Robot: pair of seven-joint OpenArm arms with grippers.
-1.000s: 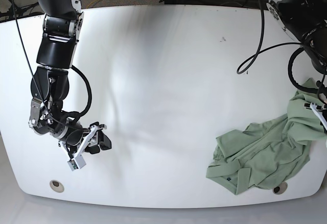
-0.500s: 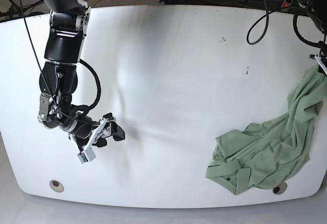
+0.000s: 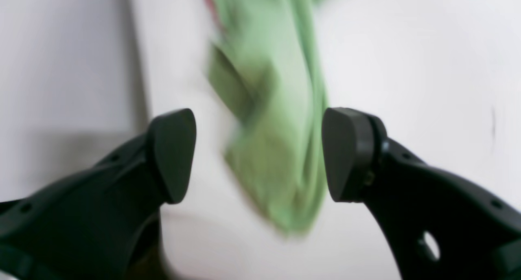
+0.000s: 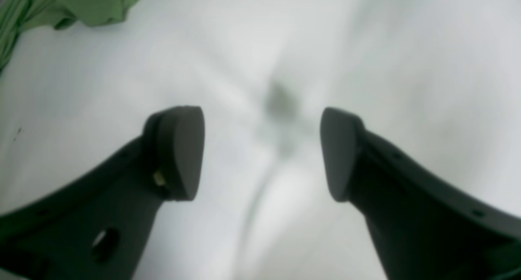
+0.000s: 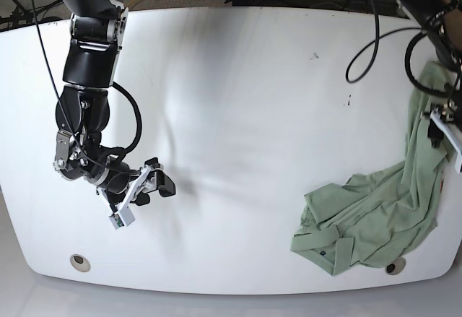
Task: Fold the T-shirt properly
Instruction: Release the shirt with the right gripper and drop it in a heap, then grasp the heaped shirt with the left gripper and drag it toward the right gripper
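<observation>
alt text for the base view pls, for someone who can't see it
A crumpled pale green T-shirt lies at the right edge of a white table, one end drawn up beside the left gripper. Far across the table on the view's left, the right gripper hangs open over bare tabletop, holding nothing.

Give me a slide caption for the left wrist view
Open left gripper above the table, blurred green T-shirt lying below its jaws, ungripped.

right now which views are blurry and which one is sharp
Left wrist view: the T-shirt is smeared, soft-edged green between sharper dark fingers. Right wrist view: the table is hazy, with a vague dark smudge between the fingers. Base view: sharp, though the table edges bow.
</observation>
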